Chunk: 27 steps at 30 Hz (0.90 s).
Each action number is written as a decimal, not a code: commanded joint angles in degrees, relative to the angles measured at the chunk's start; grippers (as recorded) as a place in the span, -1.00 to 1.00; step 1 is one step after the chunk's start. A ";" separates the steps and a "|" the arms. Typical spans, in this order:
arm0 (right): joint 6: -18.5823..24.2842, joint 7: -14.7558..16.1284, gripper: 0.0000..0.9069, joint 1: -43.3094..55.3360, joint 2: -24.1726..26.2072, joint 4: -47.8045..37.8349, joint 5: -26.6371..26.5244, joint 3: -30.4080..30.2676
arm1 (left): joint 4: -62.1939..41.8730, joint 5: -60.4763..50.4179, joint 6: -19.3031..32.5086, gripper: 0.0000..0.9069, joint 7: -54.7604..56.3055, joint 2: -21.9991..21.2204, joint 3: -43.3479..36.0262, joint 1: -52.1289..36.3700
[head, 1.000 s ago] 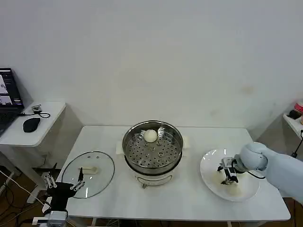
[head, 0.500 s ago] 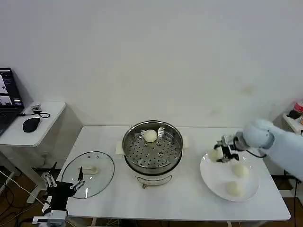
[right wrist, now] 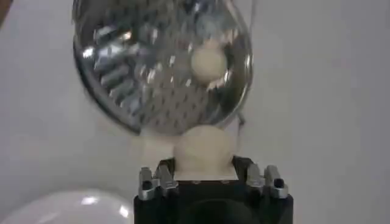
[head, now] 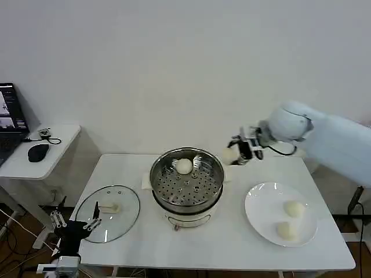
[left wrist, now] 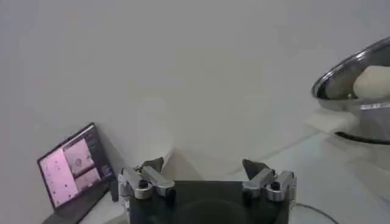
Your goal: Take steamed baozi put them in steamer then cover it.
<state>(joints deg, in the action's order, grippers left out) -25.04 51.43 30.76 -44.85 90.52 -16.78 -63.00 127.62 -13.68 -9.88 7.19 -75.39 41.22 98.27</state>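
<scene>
My right claw [head: 233,153] is closed around 1 steamed baozi [head: 228,154], and I hold it in the air just beside the far right rim of the steamer [head: 186,180]. In the right wrist view this bun [right wrist: 204,149] sits between my 2 fingers [right wrist: 154,177], with the shiny pot [right wrist: 159,64] under it and a little ahead.

Another baozi [head: 184,166] lies already on the perforated tray, near the far side of the pot. 2 more buns, the first [head: 294,209] and the second [head: 286,230], rest on the white plate [head: 259,209] at the right part of the worktop [head: 223,247]; they are close together but not touching.

The cover [head: 109,212] lies flat on the worktop to the left of the steamer (its cream handle points up). My left claw [head: 75,221] is held high above the near left edge of the worktop, beside the rim of the cover, with its fingers spread apart and holding nothing.
</scene>
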 commanded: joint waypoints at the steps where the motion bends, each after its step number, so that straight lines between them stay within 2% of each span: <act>1: -6.98 -4.18 0.44 3.28 -27.48 -10.60 -10.78 -5.62 | -0.03 0.18 0.07 1.00 0.02 0.08 0.93 0.14; 4: -8.41 -4.92 0.44 0.35 -31.72 -14.78 -11.88 -5.57 | 0.16 0.24 0.09 1.00 0.05 0.19 1.18 0.40; 7: -10.59 -5.12 0.44 -1.55 -34.02 -16.77 -12.46 -6.24 | 0.31 0.26 0.10 1.00 0.06 0.07 1.33 0.38; 10: -10.81 -4.59 0.44 -2.39 -35.36 -17.96 -10.77 -7.72 | 0.43 0.48 0.15 1.00 0.07 -0.06 1.62 0.37; 21: -10.68 -3.90 0.44 -5.58 -36.67 -22.14 -7.46 -8.49 | -0.14 0.99 0.39 1.00 0.01 -0.28 1.82 -0.08; 27: -10.76 -3.54 0.44 -5.69 -35.65 -22.32 -6.48 -8.67 | -0.06 1.04 0.40 1.00 0.03 -0.21 1.77 0.02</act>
<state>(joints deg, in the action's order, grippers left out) -34.65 47.81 26.62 -77.50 71.67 -24.64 -70.61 127.58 -12.64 -9.50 7.24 -75.63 42.91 98.27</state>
